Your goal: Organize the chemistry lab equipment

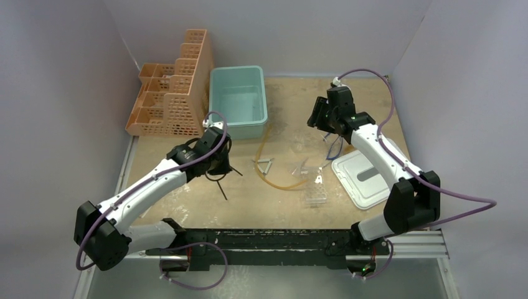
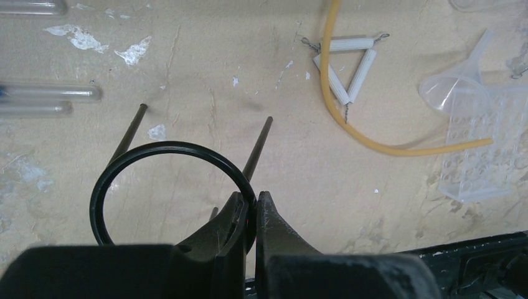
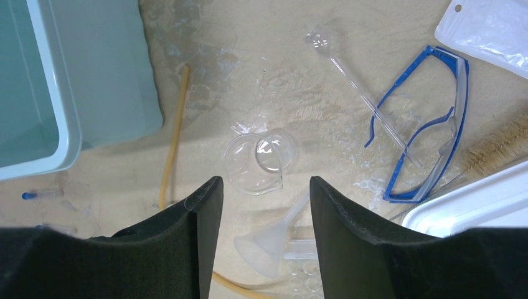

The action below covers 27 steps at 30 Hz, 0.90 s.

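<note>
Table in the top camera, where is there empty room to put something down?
Two bare patches: the far one between the teal bin and the right arm, and the near one between the black wire ring, the clear tube rack and the black rail. The middle is crowded with amber hose, wire triangle and glassware.

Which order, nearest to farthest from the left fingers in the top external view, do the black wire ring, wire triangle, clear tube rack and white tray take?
1. The black wire ring, clamped in the left gripper.
2. The wire triangle, on the table to the right.
3. The clear tube rack, farther right, nearer the bases.
4. The white tray, far right, beneath the right arm.
</note>
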Each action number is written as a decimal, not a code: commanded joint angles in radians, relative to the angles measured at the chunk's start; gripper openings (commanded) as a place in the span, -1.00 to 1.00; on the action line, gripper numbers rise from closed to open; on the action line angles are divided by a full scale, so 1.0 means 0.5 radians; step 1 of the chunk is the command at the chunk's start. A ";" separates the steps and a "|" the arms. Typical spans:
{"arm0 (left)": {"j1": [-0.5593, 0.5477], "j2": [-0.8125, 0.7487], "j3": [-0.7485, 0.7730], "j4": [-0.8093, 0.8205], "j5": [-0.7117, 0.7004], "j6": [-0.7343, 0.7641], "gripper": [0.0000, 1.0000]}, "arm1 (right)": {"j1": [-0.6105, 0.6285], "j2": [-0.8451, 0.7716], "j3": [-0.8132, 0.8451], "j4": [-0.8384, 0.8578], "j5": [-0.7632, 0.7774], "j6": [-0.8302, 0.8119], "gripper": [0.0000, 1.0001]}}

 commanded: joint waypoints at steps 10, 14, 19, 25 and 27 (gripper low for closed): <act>-0.009 -0.339 0.404 0.009 0.004 0.435 -1.00 | 0.013 -0.073 0.052 0.089 0.085 -0.011 0.10; -0.010 -0.353 0.627 0.023 0.105 0.683 -1.00 | 0.012 -0.056 0.090 0.098 0.118 -0.025 0.10; -0.008 -0.102 1.067 0.132 0.091 0.852 -1.00 | 0.014 -0.033 0.112 0.114 0.076 -0.030 0.10; 0.002 0.428 1.495 0.275 -0.181 0.940 -1.00 | 0.012 0.074 0.237 0.081 0.095 -0.167 0.11; 0.060 0.634 1.641 0.246 -0.312 0.922 -1.00 | 0.012 0.093 0.270 0.078 0.153 -0.224 0.11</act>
